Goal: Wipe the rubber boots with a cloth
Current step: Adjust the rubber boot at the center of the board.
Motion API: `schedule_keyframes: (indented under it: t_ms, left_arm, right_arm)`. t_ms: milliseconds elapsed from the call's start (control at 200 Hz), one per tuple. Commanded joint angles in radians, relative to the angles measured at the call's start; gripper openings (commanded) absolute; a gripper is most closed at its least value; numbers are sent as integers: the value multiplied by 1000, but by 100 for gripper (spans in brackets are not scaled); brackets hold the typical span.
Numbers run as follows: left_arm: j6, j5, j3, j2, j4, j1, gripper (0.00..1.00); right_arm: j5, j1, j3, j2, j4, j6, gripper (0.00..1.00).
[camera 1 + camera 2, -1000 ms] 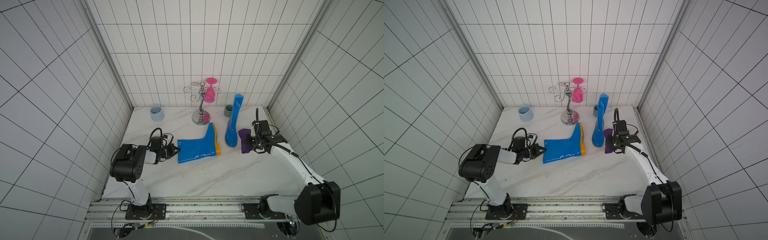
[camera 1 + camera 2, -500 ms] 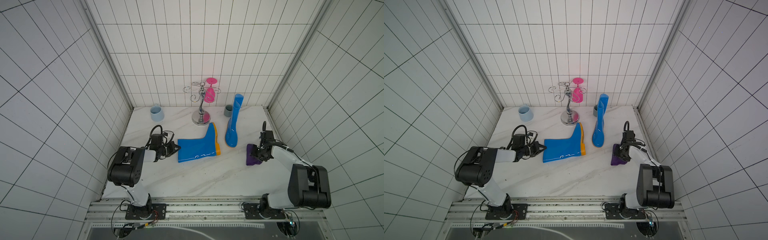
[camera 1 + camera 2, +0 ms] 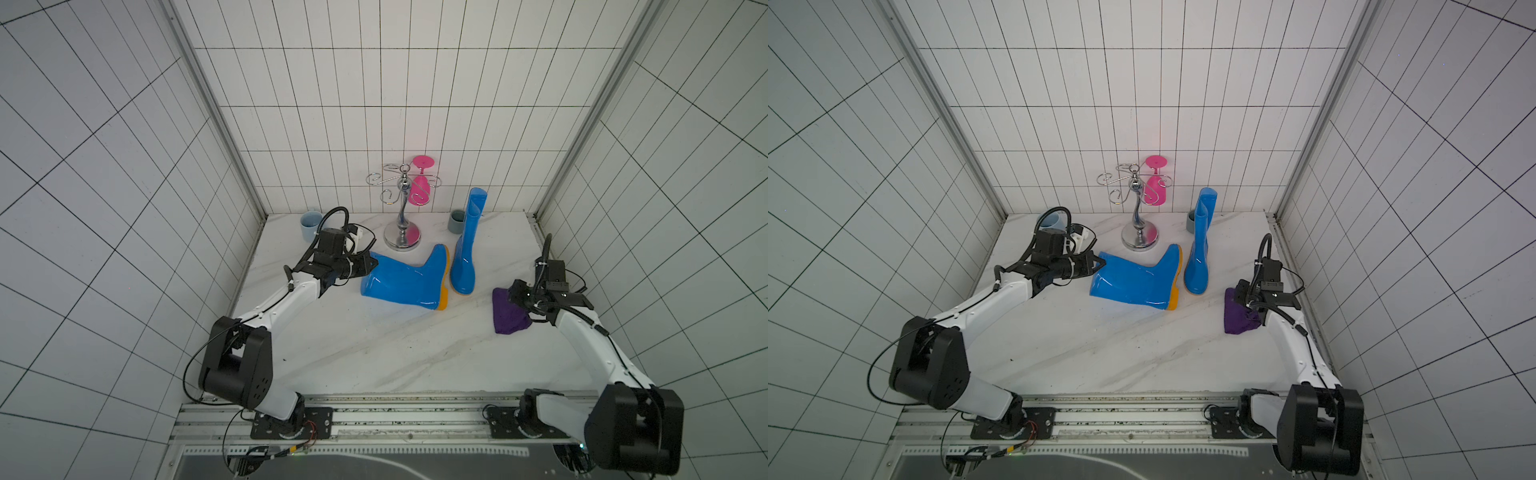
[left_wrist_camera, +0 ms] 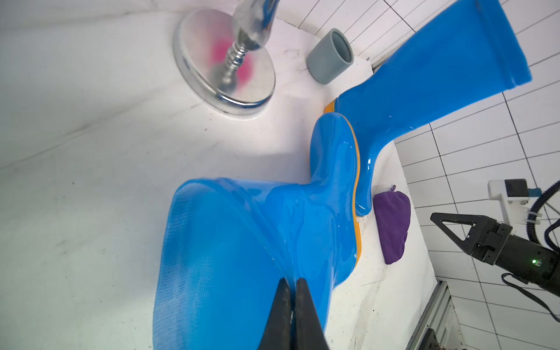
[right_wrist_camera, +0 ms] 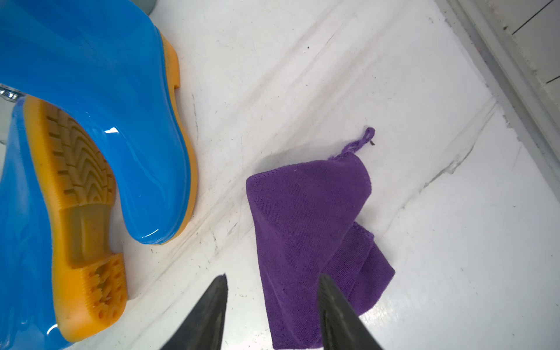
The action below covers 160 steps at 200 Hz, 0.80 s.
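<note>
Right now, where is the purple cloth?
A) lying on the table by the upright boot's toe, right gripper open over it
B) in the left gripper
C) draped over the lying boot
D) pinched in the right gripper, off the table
A: the cloth lies on the table beside the upright boot, the right gripper open over one end; the left gripper is shut on the cuff of the lying boot.

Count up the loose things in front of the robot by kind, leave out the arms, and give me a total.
Rubber boots: 2
Cloth: 1
Cups: 2
Pink goblet: 1
Metal rack: 1
Total: 7
</note>
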Motion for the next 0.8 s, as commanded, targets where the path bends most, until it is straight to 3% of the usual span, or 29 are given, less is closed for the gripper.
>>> schedule_keyframes:
  t_ms: [0,270,450,615,795]
  left_arm:
    - [135,-156,141,-17,-189,-69,0]
    - [340,-388,389,37,-289,-242,0]
    - [540,-429,517,99,-399,-349,0]
    - [686,-425,466,31,-407,-426,0]
    - [786,-383,248,-167,-199,-439,0]
  right_arm:
    - [-40,-3,21,-33,-10,12,50]
    - [-139,-1,58,-60,19,25,49]
    - [-205,1,87,-66,43,34,49]
    - [-221,7,108,-62,53,30,49]
    - [-263,13,108,-55,80,20,49]
